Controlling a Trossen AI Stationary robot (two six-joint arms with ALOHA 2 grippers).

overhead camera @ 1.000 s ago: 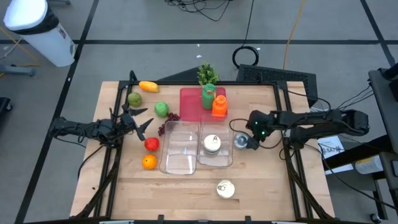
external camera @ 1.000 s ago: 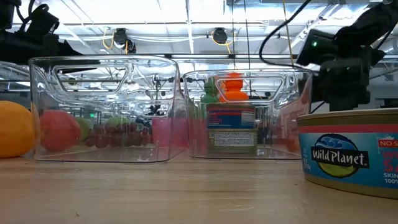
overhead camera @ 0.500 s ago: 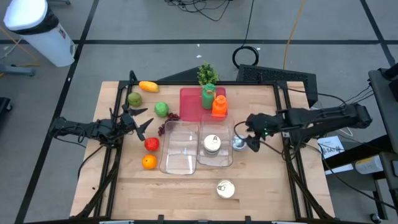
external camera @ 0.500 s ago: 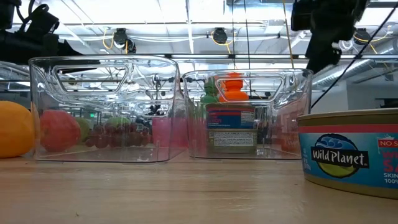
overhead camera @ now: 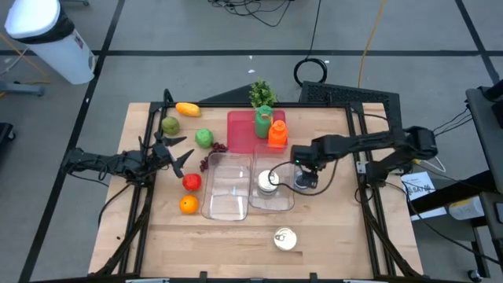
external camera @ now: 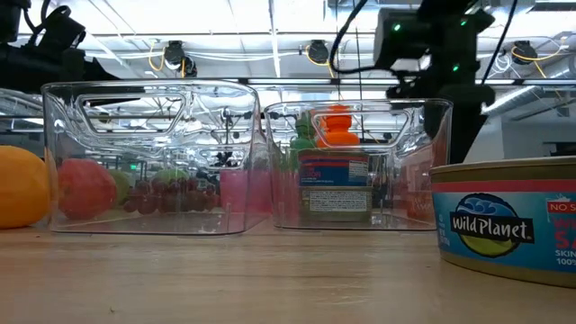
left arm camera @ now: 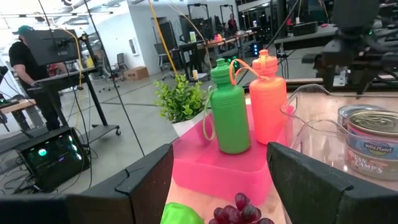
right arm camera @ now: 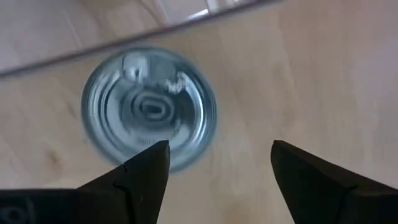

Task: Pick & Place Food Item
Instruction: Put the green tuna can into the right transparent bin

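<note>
- We see the right gripper above a small round silver tin can that stands on the wooden table, just beside the right wall of the right clear plastic bin, toward the table's right edge.
- In the right wrist view the silver tin can lies beyond the tip of the left of the two dark fingers, which are spread apart with nothing between them.
- We judge that the step in hand is to come down on this can. To do it well, we should centre the can between the fingers, because now it sits closer to one finger, and lower straight so the bin wall is not pushed.
- The left gripper waits near the left edge, fingers spread and empty, close to the red apple and the green fruit.
- Compared with one second ago, the right arm has turned its gripper and raised it a little; the gripper is now over the can. The left arm and the fruits have not changed.
</note>
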